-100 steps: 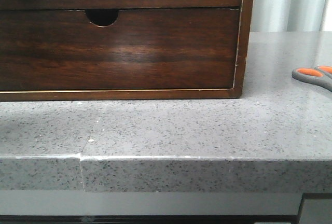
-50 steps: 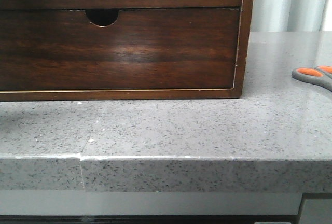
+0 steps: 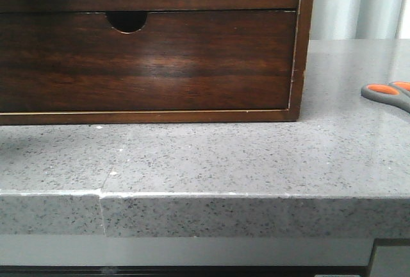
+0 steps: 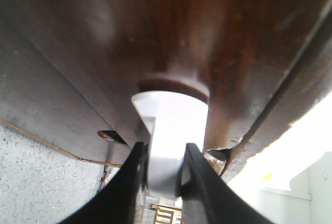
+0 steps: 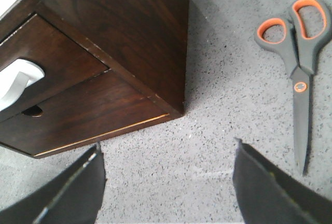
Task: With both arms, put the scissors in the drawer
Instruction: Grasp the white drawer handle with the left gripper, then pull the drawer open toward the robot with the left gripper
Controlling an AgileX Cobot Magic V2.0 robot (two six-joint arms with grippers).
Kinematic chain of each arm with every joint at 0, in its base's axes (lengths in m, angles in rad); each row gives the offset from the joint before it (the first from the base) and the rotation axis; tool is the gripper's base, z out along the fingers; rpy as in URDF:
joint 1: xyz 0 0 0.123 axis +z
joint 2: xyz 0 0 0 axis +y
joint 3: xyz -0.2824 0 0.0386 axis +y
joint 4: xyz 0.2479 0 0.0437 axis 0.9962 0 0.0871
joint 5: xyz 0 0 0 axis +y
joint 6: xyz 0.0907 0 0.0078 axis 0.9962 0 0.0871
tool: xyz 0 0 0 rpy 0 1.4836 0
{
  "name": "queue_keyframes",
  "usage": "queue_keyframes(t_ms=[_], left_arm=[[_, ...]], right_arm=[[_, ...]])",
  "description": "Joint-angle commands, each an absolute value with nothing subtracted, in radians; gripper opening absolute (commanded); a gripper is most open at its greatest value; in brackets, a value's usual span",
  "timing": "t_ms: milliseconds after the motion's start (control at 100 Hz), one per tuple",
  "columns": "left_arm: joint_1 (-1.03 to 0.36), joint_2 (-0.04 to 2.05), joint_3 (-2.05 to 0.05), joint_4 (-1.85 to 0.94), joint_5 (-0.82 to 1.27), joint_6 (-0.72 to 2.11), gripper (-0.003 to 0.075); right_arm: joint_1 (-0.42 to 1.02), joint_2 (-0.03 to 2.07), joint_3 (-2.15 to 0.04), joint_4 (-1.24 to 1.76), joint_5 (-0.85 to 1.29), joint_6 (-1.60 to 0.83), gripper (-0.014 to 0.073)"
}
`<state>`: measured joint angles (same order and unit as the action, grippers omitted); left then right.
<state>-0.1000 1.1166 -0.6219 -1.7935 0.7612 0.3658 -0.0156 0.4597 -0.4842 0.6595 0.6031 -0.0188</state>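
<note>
Front view: I see only the scissors' (image 3: 388, 93) handles; the right frame edge cuts off the blades. The wooden chest (image 3: 192, 59) runs past the top and left edges. Left wrist view is blurred; I cannot resolve what the left end effector (image 4: 165, 169) fingers close on. Right end effector (image 5: 166, 182) finger bases are cropped at the frame edge.

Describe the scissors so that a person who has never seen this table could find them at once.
Start from the dark wooden chest on the speckled grey counter. On the bare counter to the chest's right lie the scissors, flat, closed and apart from the chest. They are the only small thing there, with grey handles, orange-lined finger loops and an orange ring at the pivot.
</note>
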Motion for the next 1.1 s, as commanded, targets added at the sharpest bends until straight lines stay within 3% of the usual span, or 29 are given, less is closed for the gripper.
queue_keyframes(t_ms=[0,250,540,1090], left_arm=[[-0.100,1.103,-0.655,-1.854,0.810,0.418,-0.0018],[-0.147,1.072,-0.653,-1.826,0.803,0.421,-0.0020],[-0.250,0.922,-0.593,-1.831,0.659,0.401,-0.0020],[-0.259,0.643,-0.454,-1.769,0.653,0.216,-0.0020]], right_arm=[[-0.021,0.473,-0.518,0.672,0.563,-0.032,0.0466],[-0.021,0.473,-0.518,0.668,0.589,-0.032,0.0466],[-0.021,0.473,-0.518,0.668,0.596,-0.032,0.0466],[-0.021,0.473,-0.518,0.668,0.616,-0.032,0.0466]])
